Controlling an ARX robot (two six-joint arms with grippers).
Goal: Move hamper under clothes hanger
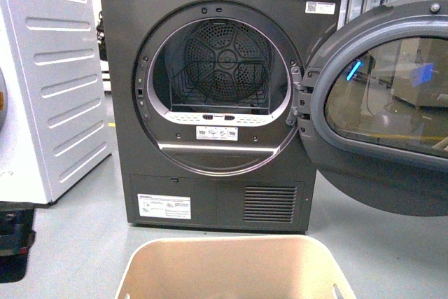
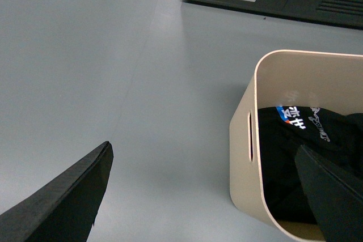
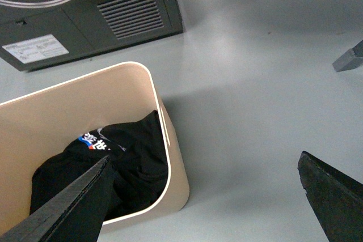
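The hamper [image 1: 231,271] stood on the grey floor [image 2: 113,55] just in front of the dryer [image 1: 217,194], at the near edge of the front view. The dryer's round door [image 1: 381,103] was swung open to the right, and its drum [image 1: 225,61] was in plain sight. A white machine [image 1: 49,82] stood to the dryer's left. Black clothes [image 3: 136,151] with a small blue and white print lay in the bottom of the hamper. The left gripper [image 2: 203,147] was released, its 2 fingers spread wide, 1 over the floor and 1 over the hamper, with the slotted side wall [image 2: 244,140] between them. The right gripper [image 3: 204,158] was likewise spread and held nothing, straddling the opposite wall [image 3: 170,157]. Whether any finger touched the hamper could not be told.
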